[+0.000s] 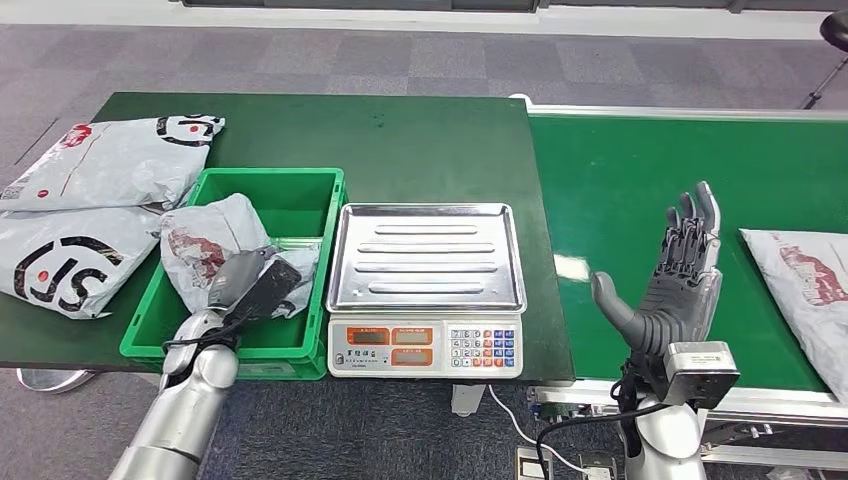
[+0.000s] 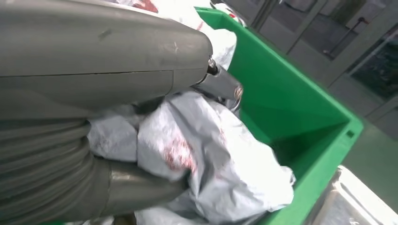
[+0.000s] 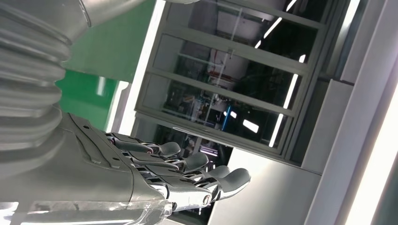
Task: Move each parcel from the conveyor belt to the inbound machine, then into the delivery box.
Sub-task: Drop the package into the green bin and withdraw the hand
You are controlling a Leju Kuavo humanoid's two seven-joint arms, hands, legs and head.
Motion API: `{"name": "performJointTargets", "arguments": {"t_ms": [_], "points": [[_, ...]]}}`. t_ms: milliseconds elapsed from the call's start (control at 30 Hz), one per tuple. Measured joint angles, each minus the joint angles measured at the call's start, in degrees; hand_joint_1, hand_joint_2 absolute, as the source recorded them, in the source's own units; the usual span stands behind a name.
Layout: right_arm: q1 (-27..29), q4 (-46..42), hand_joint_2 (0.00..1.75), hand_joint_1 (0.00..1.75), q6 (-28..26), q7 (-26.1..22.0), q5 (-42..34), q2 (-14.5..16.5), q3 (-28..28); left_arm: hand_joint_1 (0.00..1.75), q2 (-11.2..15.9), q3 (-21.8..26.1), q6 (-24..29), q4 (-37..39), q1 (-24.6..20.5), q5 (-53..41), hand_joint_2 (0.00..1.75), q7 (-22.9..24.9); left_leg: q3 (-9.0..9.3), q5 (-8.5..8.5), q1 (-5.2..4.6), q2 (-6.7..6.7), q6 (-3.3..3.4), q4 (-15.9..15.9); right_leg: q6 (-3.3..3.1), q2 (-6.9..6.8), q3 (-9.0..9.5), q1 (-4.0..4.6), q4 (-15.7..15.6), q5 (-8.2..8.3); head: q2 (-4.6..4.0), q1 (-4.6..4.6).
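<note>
While left hand releases crumpled grey parcel inside green crate, right hand hangs open, empty, above green conveyor belt. Second parcel lies on belt. Scale just beside crate. Two bags on dark green table. Grey carpet floor.

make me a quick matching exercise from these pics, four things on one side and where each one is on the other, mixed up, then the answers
Things:
1. crumpled parcel
2. scale tray
3. right robot hand
4. flat parcel

Places:
A. open, raised over the conveyor belt
B. lying on the conveyor belt, at the right edge
C. being released by the left robot hand in the green box
D. bare, between the box and the belt

Pairs: 1-C, 2-D, 3-A, 4-B
</note>
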Motion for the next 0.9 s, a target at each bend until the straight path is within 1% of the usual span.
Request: {"name": "performJointTargets", "arguments": {"t_ms": [100,233,367,500,633,900], "points": [[0.07,-0.02,1.75,0.00,-0.02,0.01,-0.03,0.01,-0.08,0.00,-0.16,0.10,-0.11,-2.46,1.62,2.07,1.75,-1.52,-0.04,-0.04,0.00,-0.03,0.00,0.00,-0.01,-0.01,-0.03,0.00,0.00,-0.02,0.00,-0.01],[0.10,-0.02,1.75,0.00,-0.02,0.01,-0.03,0.05,-0.09,0.00,-0.40,0.13,-0.23,-4.69,2.87,2.84,1.75,-2.02,-0.08,-0.08,0.00,-0.07,0.04,0.00,-0.02,-0.03,-0.05,0.00,0.00,-0.05,0.00,0.00],[0.10,-0.02,1.75,0.00,-0.12,0.01,-0.04,0.07,-0.09,0.00,-0.50,0.16,-0.99,-6.48,3.77,5.51,0.00,-3.55,-0.08,-0.08,0.00,-0.06,0.04,0.00,-0.02,-0.02,-0.05,0.00,0.00,-0.04,0.00,0.00],[0.10,-0.02,1.75,0.00,-0.54,0.00,-0.10,0.08,-0.09,0.00,-0.82,0.17,-2.27,-9.65,4.95,10.79,0.00,-6.22,-0.07,-0.07,0.00,-0.05,0.04,0.01,-0.02,-0.03,-0.04,0.00,0.00,-0.04,0.00,0.00],[0.14,-0.02,1.75,0.00,-0.76,-0.04,-0.20,0.11,-0.10,0.00,-1.41,0.17,-3.13,-15.19,6.84,17.66,0.00,-8.73,-0.08,-0.08,0.00,-0.03,0.04,0.01,-0.02,-0.02,-0.06,0.00,0.00,-0.04,0.00,-0.01],[-0.20,-0.32,1.75,0.00,-0.55,-0.03,-0.48,0.13,-0.11,0.00,-3.20,0.26,1.84,-24.86,9.77,28.37,0.00,-14.30,-0.10,-0.09,0.00,-0.06,0.05,0.00,-0.01,-0.03,-0.06,0.00,0.00,-0.05,0.00,-0.01]]}}
